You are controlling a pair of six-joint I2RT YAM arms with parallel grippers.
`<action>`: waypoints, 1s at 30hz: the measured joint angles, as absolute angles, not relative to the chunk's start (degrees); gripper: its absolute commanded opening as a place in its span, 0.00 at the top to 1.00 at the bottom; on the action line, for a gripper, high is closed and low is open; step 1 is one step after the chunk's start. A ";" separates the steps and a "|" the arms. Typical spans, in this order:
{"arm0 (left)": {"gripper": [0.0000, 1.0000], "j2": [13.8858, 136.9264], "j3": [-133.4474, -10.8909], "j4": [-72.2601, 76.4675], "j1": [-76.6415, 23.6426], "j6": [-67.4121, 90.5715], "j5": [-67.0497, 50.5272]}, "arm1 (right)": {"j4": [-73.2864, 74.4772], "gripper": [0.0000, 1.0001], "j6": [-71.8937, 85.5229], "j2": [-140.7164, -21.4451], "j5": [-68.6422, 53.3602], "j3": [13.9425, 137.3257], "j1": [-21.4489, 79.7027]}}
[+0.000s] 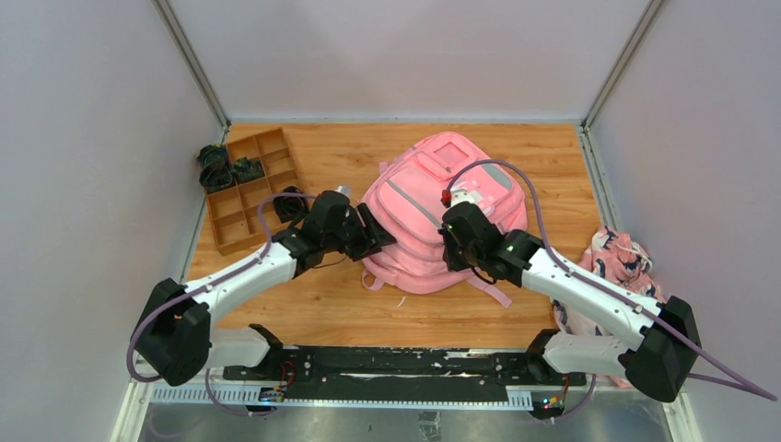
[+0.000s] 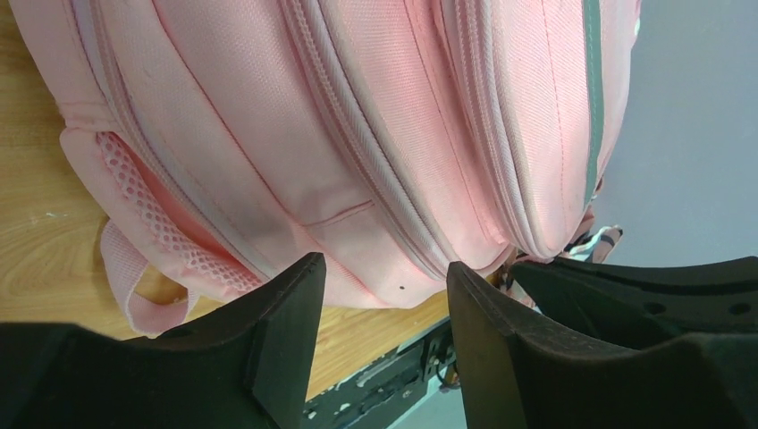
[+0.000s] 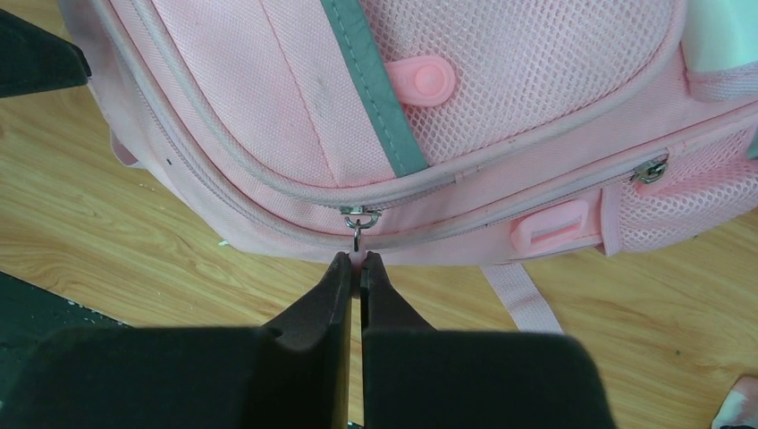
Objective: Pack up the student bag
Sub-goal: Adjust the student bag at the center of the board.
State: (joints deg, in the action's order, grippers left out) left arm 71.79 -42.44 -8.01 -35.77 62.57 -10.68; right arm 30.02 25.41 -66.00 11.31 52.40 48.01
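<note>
Student bag (image 1: 414,184), right fingers (image 3: 347,279) pinching zipper pull (image 3: 357,229)

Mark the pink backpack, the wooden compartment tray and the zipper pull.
Pink fabric backpack (image 1: 425,175), top view: upper front pocket.
Brown wooden compartment tray (image 1: 230,228), top view: bare near compartment.
Silver metal zipper pull (image 3: 357,222), right wrist view: its ring.

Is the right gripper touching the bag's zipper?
Touching. The right wrist view shows the right gripper pinched shut on the zipper pull of the bag.
</note>
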 measured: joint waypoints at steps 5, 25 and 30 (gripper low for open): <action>0.44 74.02 -43.48 -7.09 -35.77 62.78 -10.33 | 30.33 1.00 25.39 -66.43 10.41 52.42 48.01; 1.00 76.51 -43.64 -2.35 -31.53 60.05 -12.38 | 32.77 1.00 17.72 -68.07 7.64 53.34 46.17; 1.00 76.44 -44.75 -4.78 -27.51 55.68 -17.85 | 31.75 1.00 16.64 -67.99 4.78 53.52 45.17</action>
